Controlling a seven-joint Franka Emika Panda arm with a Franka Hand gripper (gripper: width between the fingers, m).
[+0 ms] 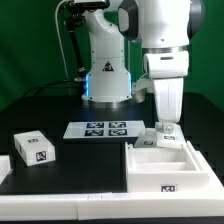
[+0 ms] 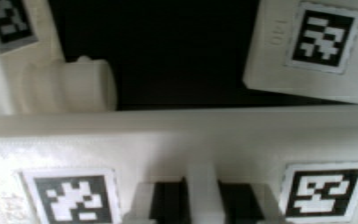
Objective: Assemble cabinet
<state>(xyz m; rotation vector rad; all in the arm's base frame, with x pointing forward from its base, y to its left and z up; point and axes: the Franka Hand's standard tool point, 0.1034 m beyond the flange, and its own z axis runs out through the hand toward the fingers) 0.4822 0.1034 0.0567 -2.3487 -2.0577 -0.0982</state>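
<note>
— What lies nearest?
— One cabinet box point(image 1: 145, 180), at the exterior view's right. One tagged block point(image 1: 33, 148) sits well apart, left.
— Your jaws?
— My gripper point(image 1: 167, 127) hangs at the box's far wall; they are clamped on something. Beyond is one marker board point(image 1: 103, 129).

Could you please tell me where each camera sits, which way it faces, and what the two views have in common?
Exterior view: off the arm, facing the robot's base across the table and looking slightly down; the arm and its jaws show, above the cabinet.
Wrist view: on the wrist, looking along the jaws at a white tagged wall close by; only the fingers show.
Shared: the jaws and, apparently, the cabinet under them.
</note>
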